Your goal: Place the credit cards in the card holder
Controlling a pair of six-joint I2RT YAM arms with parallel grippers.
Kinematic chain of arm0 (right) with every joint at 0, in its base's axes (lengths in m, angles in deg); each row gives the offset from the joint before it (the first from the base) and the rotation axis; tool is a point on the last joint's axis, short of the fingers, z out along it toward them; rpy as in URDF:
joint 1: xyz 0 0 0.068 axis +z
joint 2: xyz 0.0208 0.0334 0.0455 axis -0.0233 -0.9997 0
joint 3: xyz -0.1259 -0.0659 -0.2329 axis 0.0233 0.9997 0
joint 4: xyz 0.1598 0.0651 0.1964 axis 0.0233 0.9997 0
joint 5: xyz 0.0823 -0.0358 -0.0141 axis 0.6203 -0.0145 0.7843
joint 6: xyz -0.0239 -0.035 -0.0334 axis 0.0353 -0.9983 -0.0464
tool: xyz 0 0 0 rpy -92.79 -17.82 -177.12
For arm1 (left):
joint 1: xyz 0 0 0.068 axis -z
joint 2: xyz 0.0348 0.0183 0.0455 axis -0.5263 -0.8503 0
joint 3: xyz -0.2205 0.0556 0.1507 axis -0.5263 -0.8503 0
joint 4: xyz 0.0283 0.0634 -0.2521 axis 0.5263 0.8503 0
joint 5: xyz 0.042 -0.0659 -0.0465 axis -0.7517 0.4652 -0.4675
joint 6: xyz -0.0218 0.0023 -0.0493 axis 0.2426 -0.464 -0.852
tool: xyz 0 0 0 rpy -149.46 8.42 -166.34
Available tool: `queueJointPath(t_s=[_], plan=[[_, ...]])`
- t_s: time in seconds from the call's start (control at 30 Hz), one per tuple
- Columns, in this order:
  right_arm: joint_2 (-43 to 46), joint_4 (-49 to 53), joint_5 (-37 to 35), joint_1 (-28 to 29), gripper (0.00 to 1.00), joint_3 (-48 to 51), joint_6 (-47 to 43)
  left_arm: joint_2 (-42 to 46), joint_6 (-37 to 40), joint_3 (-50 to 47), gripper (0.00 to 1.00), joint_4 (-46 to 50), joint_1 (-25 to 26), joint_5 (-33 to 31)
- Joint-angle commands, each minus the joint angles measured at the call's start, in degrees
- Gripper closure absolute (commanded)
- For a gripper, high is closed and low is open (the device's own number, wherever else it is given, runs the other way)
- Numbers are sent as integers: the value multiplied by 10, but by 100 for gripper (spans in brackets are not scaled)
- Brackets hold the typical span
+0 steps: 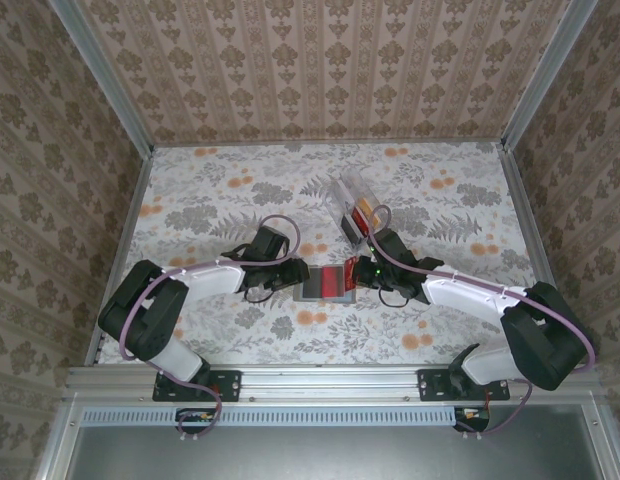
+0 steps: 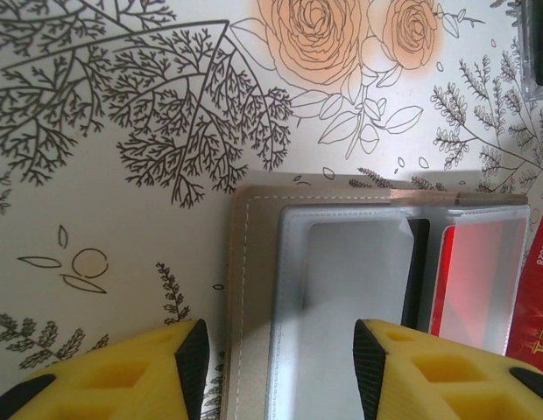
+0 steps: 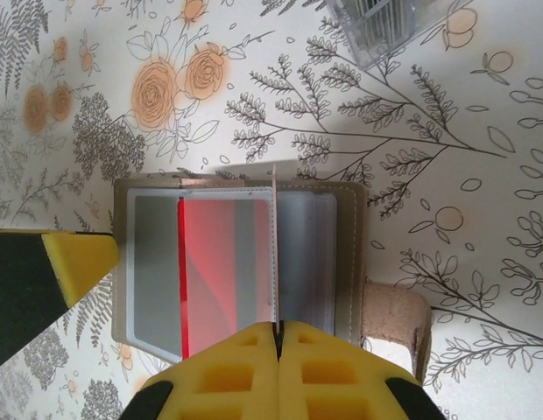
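The card holder (image 1: pixel 310 286) lies open and flat on the table (image 1: pixel 210 200). It is a grey-tan wallet with stitched edges, cloudy plastic sleeves and a strap tab. A red card (image 2: pixel 534 306) with gold lettering stands on edge over it, and red shows through the sleeve alongside. Farther back, an orange-yellow card (image 1: pixel 363 206) stands in a clear box (image 1: pixel 342 195).

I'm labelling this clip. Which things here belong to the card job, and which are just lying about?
Job: card holder; red card in its sleeve; orange card; left gripper, open; right gripper, pinching a sleeve page.
Lying about: clear box around the orange card; floral table.
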Motion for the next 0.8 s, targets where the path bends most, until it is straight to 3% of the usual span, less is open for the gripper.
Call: queueJointPath(t_s=[0.0,0.53,0.77], plan=[[15,-5,31,4,100,-21,10,-8,-8,0,51,-6,5,1],[5,-76,79,10,100,-26,50,0,-14,-8,53,-10,7,-9],[-39,-102,95,22,100,-42,61,50,-21,-22,52,8,7,-57]])
